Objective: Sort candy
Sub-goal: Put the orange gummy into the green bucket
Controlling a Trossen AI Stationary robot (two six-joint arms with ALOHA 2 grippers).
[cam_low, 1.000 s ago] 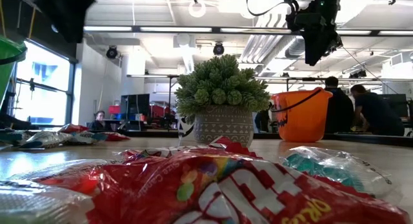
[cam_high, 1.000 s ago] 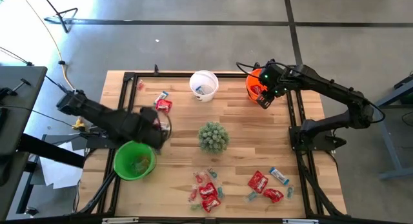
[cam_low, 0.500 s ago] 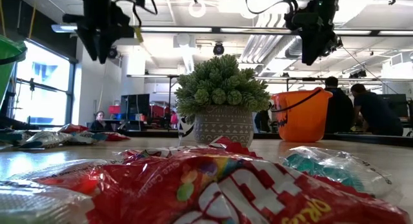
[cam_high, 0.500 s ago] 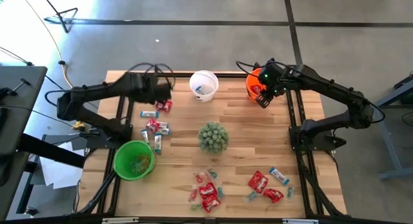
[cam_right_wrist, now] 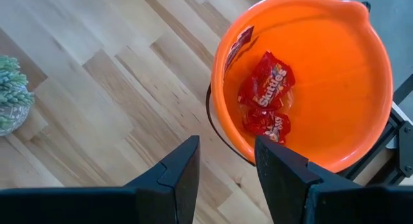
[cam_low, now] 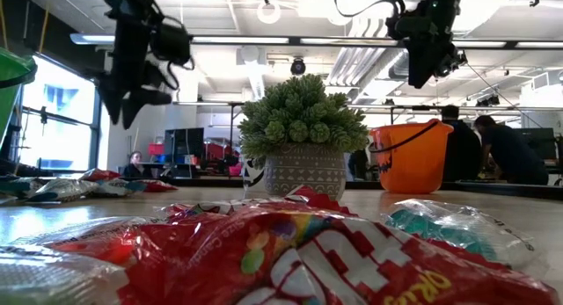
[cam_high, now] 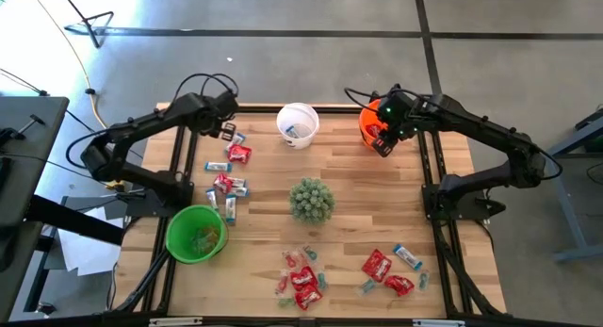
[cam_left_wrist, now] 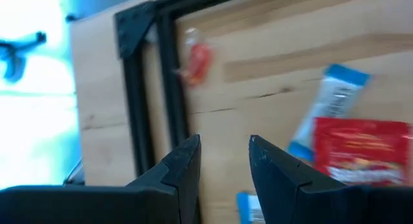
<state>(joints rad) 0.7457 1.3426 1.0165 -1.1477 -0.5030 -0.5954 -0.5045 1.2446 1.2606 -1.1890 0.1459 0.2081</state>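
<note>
Sorting by kind, judged from the layout: three buckets spaced round the bench (cam_high: pixel 358 209), one per sort of candy.

Right tool (cam_high: pixel 381 138) poised above the orange bucket (cam_high: pixel 369 122) at the far right corner, jaws parted and empty — red packets (cam_right_wrist: pixel 266 93) already lying at the bottom of that bucket in the right wrist view, so probably placed there for a drop just made, with nothing left between the fingers.

Left tool (cam_high: pixel 226 129) raised over the far left part of the bench, jaws likewise released with a clear gap, nothing gripped. Just beneath and beside it, a loose cluster: a red packet (cam_high: pixel 239 154) and a blue-and-white wrapper (cam_high: pixel 218 166), plus one small red piece (cam_left_wrist: pixel 197 59) close to the black frame rail. Likely lined up for the next pick from this group.

More candy (cam_high: pixel 301 280) scattered along the near edge, well apart from both tools. White bucket (cam_high: pixel 298 123) at the far middle holding something small and blue; green bucket (cam_high: pixel 196 235) near left with a few pieces inside. Spiky green plant (cam_high: pixel 310 200) at centre — an obstacle, not part of the sort.
</note>
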